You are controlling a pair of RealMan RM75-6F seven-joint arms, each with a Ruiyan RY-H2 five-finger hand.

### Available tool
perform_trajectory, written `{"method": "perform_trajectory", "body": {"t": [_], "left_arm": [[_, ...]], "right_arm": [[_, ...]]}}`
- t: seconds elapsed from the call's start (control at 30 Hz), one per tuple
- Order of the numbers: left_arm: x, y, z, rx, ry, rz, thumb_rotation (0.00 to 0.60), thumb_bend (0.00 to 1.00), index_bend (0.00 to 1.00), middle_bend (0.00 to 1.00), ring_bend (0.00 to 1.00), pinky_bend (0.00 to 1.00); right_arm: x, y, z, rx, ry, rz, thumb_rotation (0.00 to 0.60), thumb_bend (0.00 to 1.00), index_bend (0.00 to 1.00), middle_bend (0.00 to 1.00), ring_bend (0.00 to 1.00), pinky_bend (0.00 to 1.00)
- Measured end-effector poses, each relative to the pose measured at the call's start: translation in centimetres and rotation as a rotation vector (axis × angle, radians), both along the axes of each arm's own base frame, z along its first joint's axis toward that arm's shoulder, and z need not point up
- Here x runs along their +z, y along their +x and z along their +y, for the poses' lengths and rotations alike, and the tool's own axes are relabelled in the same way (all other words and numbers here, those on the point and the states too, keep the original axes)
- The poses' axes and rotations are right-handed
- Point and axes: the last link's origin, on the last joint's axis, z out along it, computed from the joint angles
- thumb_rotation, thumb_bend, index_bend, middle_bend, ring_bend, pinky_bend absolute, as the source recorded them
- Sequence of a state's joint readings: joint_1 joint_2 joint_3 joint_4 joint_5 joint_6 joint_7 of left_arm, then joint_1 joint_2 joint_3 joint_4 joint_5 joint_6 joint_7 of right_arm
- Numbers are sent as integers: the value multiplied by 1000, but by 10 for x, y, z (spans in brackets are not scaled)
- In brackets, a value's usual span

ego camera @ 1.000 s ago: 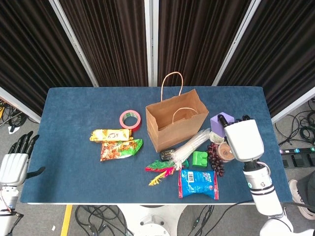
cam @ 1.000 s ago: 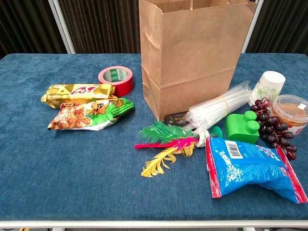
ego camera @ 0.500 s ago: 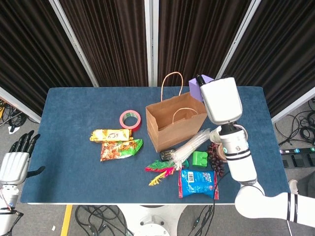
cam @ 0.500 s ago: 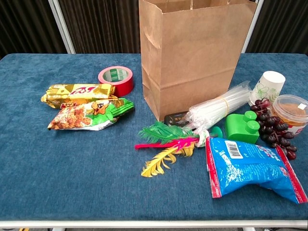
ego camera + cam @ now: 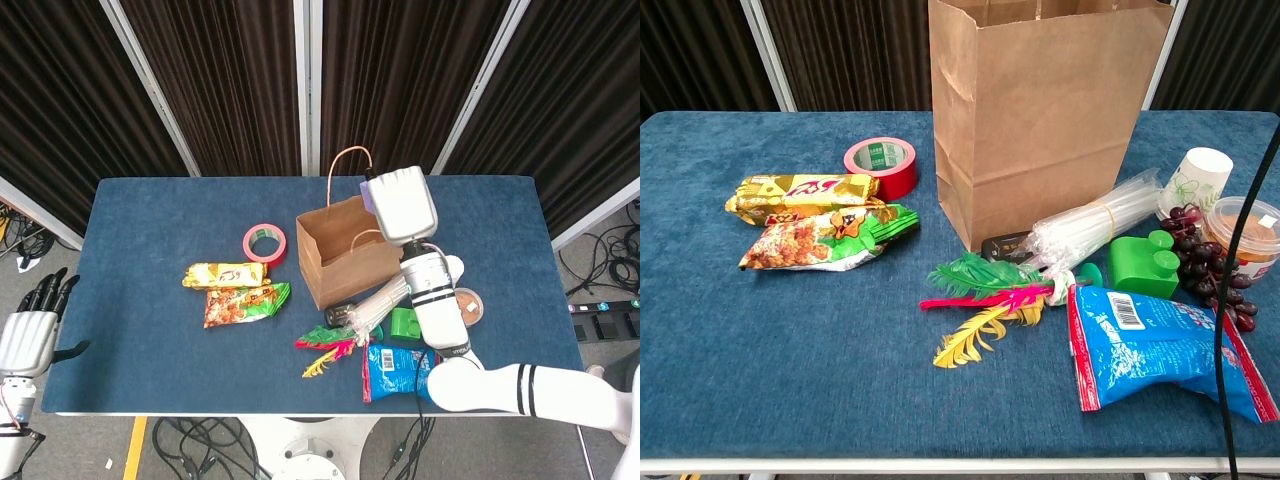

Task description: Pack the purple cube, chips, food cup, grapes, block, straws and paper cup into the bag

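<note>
My right hand [image 5: 400, 202] is over the open bag [image 5: 345, 262], gripping the purple cube [image 5: 367, 194].
My left hand [image 5: 30, 330] hangs off the table's left edge, fingers apart, empty. Straws [image 5: 1095, 226], green block [image 5: 1145, 265], grapes [image 5: 1205, 270], paper cup [image 5: 1196, 180], food cup [image 5: 1245, 230] and blue chips [image 5: 1160, 345] lie beside the bag.

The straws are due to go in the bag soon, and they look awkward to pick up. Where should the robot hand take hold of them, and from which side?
Grip the straws near the middle, probably where a band cinches them, coming from above with fingers across the bundle. It lies flat and slanted, fanning at its ends, with the bag close behind.
</note>
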State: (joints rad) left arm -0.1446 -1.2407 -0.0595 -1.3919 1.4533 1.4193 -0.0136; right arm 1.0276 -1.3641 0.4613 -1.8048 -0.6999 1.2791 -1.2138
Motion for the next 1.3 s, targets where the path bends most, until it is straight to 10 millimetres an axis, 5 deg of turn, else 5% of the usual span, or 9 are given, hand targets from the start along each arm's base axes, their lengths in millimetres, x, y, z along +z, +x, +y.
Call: {"method": "perform_trajectory", "body": {"t": [0.1,0.4,0.73,0.97,1.17,1.3], "left_arm": [[0,0,1,2,0,-9,600,72,114,87,35,196],[-1,1,2,-7,-1,-14,600,73,114,88,35,196],[-2,3,3,-11,1,-15,600,73,114,88,35,196],[-3,4,4,-14,1,-20,600,74,114,87,35,196],[-5,5,4,-23,-5,-23,600,72,114,88,35,196],[-5,6,4,-28,-5,-25,600,73,114,88,35,196]], "right_arm": [[-6,1,0,-3,11,7,600,94,622,944,880,773],[-5,3,3,-15,30,0,600,0,347,944,878,773],[4,3,7,-11,24,-4,600,0,288,944,877,773],[44,6,17,36,-88,-75,600,0,303,944,878,773],[91,-31,27,-29,-222,-134,600,0,356,943,869,773],[101,-71,39,-115,-221,-111,600,0,385,944,863,773]]}}
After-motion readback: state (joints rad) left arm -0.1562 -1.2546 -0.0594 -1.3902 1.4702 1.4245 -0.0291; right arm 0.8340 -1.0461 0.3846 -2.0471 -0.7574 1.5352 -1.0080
